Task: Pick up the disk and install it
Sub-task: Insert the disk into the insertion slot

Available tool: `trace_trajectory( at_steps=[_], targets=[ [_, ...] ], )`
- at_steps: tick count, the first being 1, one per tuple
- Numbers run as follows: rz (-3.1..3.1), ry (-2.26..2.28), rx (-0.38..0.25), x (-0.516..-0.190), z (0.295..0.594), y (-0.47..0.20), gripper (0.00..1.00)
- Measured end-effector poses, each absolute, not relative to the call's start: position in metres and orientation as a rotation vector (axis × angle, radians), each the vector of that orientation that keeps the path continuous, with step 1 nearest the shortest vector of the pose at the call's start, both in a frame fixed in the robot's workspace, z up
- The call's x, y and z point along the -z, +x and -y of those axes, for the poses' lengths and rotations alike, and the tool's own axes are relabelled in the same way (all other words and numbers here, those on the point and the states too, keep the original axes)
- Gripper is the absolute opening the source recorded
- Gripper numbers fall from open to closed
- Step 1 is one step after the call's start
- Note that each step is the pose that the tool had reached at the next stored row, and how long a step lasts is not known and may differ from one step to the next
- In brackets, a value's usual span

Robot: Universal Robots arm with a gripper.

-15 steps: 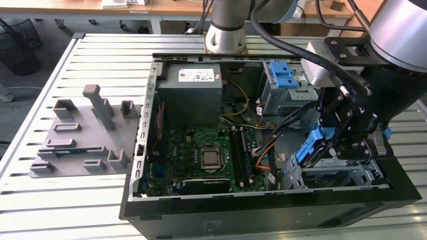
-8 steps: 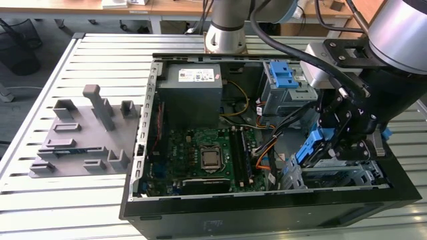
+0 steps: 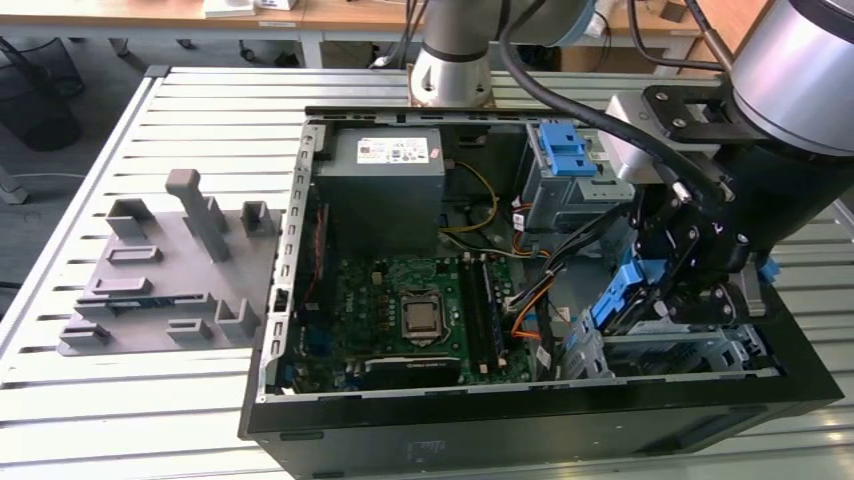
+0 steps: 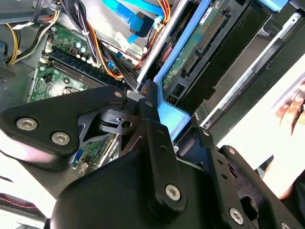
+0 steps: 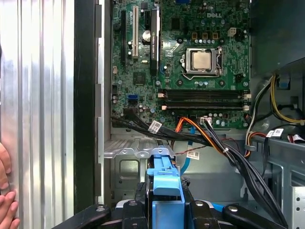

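My gripper is part open around the disk, lower right in the exterior view, just above the drive bay. My worry is the orange and black cables running close by. If the disk goes in tilted, I reckon it'll snag them or jam on the bay's edge.

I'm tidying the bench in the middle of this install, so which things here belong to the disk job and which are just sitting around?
Belongs to the job: the disk, between the gripper's fingers; the open computer case.

Just lying about: the grey fixture plate on the slatted table; the power-supply box and motherboard, fitted in the case.
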State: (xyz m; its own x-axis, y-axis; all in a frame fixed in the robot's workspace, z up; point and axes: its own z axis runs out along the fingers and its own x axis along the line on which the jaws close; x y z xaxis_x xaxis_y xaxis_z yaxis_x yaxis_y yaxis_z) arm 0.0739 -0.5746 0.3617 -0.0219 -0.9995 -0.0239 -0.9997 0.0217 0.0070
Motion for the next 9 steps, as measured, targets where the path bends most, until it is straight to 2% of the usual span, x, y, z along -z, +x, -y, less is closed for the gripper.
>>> trace_trajectory(
  at_steps=[9],
  targets=[
    [-2.237,-2.189,-0.033,-0.3566,0.5746,0.0739,0.38]
  ],
)
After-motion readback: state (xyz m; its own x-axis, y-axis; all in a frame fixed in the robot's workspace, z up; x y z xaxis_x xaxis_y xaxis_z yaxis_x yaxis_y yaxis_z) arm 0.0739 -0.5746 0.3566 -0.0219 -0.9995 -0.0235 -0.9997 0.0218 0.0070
